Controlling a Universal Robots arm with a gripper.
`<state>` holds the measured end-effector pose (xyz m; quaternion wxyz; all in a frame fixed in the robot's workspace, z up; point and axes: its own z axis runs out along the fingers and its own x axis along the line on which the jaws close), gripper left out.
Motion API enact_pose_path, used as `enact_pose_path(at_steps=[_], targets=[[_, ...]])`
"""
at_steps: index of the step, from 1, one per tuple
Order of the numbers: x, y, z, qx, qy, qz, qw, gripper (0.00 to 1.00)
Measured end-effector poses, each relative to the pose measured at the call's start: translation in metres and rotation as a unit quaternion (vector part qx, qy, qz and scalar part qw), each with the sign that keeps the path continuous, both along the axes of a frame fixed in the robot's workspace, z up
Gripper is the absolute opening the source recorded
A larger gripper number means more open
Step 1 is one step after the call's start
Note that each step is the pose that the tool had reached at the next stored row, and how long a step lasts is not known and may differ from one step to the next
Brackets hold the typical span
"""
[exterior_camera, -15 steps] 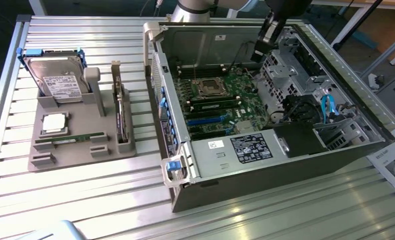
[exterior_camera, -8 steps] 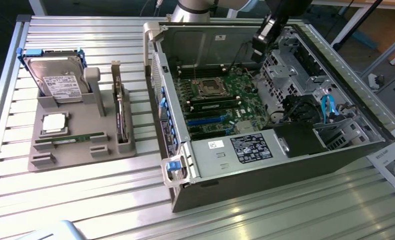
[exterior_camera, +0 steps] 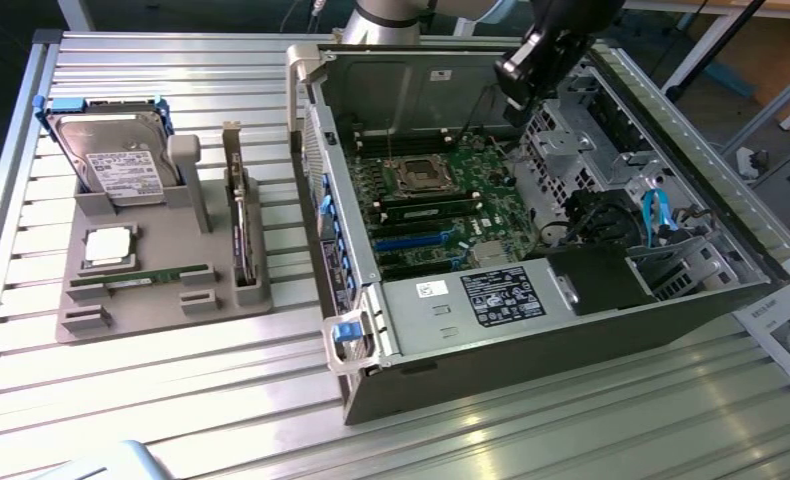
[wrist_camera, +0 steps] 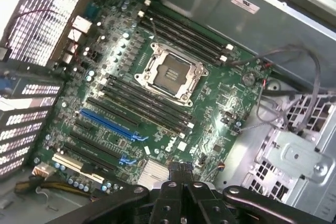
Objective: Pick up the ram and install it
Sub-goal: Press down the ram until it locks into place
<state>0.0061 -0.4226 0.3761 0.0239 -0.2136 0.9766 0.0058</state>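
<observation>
Gripper over open case; ram well apart on holder.

We are seeing the pincer hanging above the open computer case near its back wall, while one ram is lying in the grey holder on the counter, well apart.

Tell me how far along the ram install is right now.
Done: no finished step shows. One ram stick lies in the grey holder outside the computer case. In hand: the gripper hangs over the open case, above the motherboard; it carries no stick. Left: the memory slots beside the CPU socket look dark, with no seated stick clearly visible.
</observation>
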Motion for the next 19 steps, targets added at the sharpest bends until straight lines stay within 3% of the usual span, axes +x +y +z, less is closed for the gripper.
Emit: enact_pose_path(at_steps=[4,10,14,16,18,19], targets=[[0.0000,0.0000,0.0000,0.0000,0.0000,-0.049,0.9988,0.10],[0.0000,0.0000,-0.0003,0.0000,0.0000,-0.112,0.9937,0.10],[0.0000,0.0000,-0.0004,0.0000,0.0000,-0.147,0.9891,0.10],[0.0000,0.0000,-0.0004,0.0000,0.0000,-0.169,0.9856,0.10],[0.0000,0.0000,-0.0005,0.0000,0.0000,-0.193,0.9811,0.10],[0.0000,0.0000,-0.0005,0.0000,0.0000,-0.195,0.9809,0.10]])
